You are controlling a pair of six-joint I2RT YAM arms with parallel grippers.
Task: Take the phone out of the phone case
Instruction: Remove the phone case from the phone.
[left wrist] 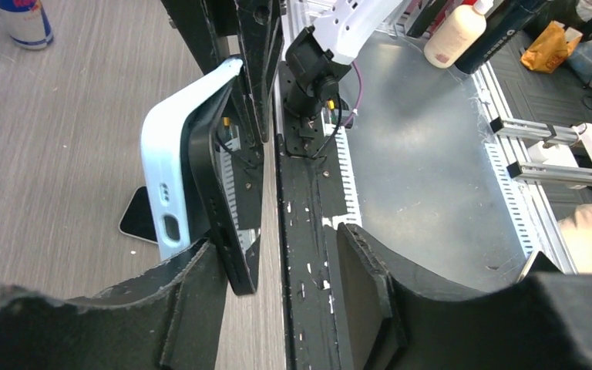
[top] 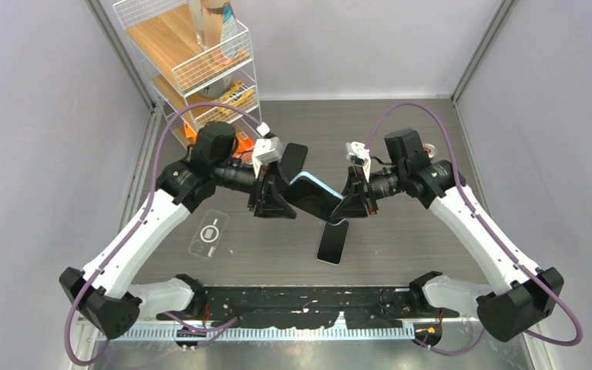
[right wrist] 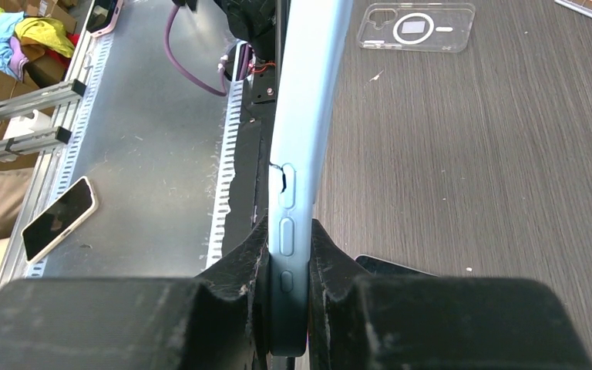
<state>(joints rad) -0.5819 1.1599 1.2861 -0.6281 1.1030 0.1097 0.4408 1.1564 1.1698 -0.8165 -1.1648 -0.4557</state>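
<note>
- The phone (left wrist: 214,193) is seemingly half peeled from the case (left wrist: 162,177); separation is not finished.
- The case is pinched by the right gripper (right wrist: 287,266); the left gripper (left wrist: 281,258) is spread.

Phone (left wrist: 216,196) partly out of blue case (left wrist: 166,166); left jaws apart.

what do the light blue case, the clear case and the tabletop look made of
Light blue case: probably silicone or rubbery plastic, matte, with moulded side buttons.
Clear case: likely glossy transparent plastic; the surface beneath shows through, and there is a white ring inside.
Tabletop: grey wood-grain, probably laminate, matte.
</note>
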